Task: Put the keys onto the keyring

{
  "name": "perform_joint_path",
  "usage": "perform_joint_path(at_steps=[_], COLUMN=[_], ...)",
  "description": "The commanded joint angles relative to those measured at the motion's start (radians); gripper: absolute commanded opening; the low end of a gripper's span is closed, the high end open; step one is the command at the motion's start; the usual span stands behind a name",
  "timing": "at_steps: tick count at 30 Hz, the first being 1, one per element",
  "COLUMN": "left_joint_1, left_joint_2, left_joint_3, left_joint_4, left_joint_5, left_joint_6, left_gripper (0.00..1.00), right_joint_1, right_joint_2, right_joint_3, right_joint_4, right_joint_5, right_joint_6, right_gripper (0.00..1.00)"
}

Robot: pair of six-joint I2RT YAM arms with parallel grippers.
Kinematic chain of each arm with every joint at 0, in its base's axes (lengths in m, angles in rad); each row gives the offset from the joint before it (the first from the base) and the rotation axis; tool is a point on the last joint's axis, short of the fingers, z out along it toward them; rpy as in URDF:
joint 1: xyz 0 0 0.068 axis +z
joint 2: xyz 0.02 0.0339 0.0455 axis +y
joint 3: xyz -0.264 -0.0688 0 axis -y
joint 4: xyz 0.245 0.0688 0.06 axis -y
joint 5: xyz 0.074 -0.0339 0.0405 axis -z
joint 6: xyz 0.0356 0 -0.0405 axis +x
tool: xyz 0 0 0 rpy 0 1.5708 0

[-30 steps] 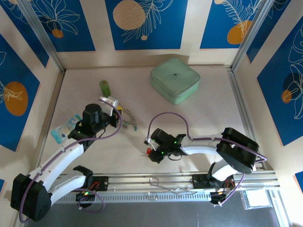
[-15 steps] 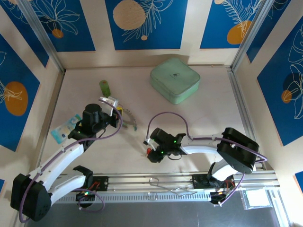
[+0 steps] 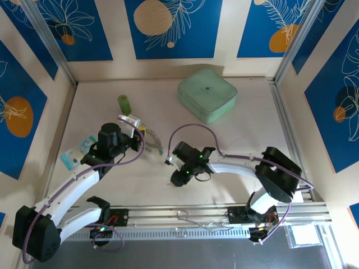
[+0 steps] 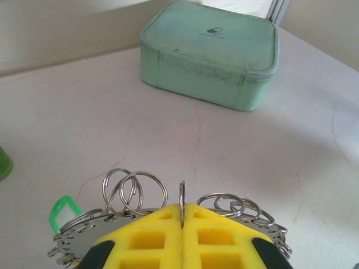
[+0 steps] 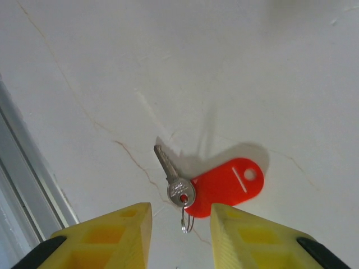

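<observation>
where the red key lies: flat on the bare bench, just ahead of the right gripper, apart from the keyring.
right gripper: fingers apart, one on each side of the key's little split ring, gripping nothing.
left gripper: fingers pressed together on the keyring, at a thin upright loop.
handling: i judge the key light, stiff, thin and slippery; it lies flat, so the plastic tag's edge is the better hold.
around: green box far behind; metal rail beside the key; nothing blocks it.
</observation>
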Motion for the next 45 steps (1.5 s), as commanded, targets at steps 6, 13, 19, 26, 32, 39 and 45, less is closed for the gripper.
perform_joint_path(at_steps=[6,13,19,26,32,39,45], left_joint_1=[-0.014,-0.015,-0.015,-0.017,-0.017,-0.017,-0.017], left_joint_2=[0.004,0.011,0.008,0.006,0.007,0.005,0.004], left_joint_3=[0.036,0.037,0.039,0.039,0.039,0.036,0.037], left_joint_4=[0.02,0.02,0.017,0.016,0.017,0.016,0.016], left_joint_5=[0.027,0.03,0.031,0.03,0.03,0.026,0.026], left_joint_6=[0.02,0.022,0.022,0.026,0.027,0.026,0.028], left_gripper=[0.0,0.0,0.0,0.0,0.0,0.0,0.0], right_joint_1=[0.021,0.032,0.036,0.036,0.036,0.037,0.036], right_joint_2=[0.074,0.094,0.104,0.102,0.105,0.109,0.111], right_joint_3=[0.074,0.079,0.081,0.083,0.084,0.084,0.083], right_joint_4=[-0.119,-0.124,-0.128,-0.13,-0.132,-0.131,-0.132], right_joint_5=[0.006,0.006,0.022,0.034,0.036,0.035,0.038], right_joint_6=[-0.048,-0.049,-0.049,-0.045,-0.047,-0.044,-0.042], right_gripper=[0.3,0.25,0.24,0.19,0.17,0.16,0.15])
